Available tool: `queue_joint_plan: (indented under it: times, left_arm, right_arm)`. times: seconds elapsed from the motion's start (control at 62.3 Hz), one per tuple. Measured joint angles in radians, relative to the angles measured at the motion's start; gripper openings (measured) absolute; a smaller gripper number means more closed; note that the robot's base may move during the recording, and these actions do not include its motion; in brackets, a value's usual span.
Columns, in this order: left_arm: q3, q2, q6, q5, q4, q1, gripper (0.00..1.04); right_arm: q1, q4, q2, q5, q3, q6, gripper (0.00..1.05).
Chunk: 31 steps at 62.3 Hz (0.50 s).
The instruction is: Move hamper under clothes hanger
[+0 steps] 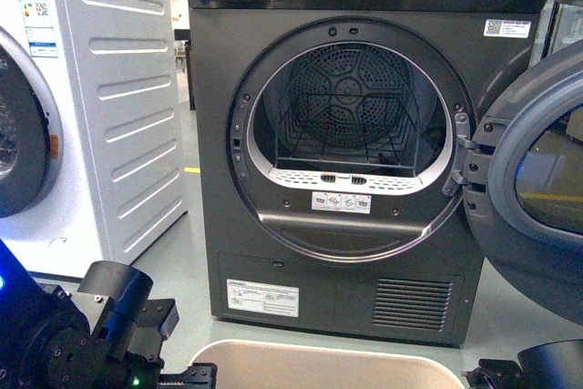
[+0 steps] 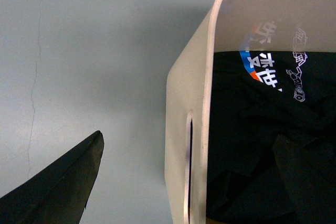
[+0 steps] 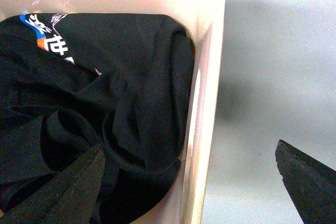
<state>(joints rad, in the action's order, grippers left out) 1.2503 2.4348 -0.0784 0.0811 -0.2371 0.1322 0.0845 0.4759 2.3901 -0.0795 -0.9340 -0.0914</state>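
The hamper shows only as a beige rim at the bottom centre of the front view, between my two arms. My left gripper is open and straddles the hamper's side wall at its slot handle, one finger outside and one inside. My right gripper is open too and straddles the opposite wall the same way. A crumpled black T-shirt with a blue, orange and white print lies inside the hamper, and the left wrist view shows it as well. The clothes hanger is out of view.
A dark grey dryer stands right in front, its round door swung open to the right. A white washing machine stands at the left. Grey floor lies on both sides of the hamper.
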Motion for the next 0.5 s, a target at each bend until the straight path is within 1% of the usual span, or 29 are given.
queue_joint_plan:
  times: [0.498]
  left_arm:
    - [0.004, 0.063, 0.001, 0.005, -0.006, 0.019, 0.98]
  right_arm:
    - [-0.001, 0.026, 0.025, 0.017, 0.0, -0.022, 0.97]
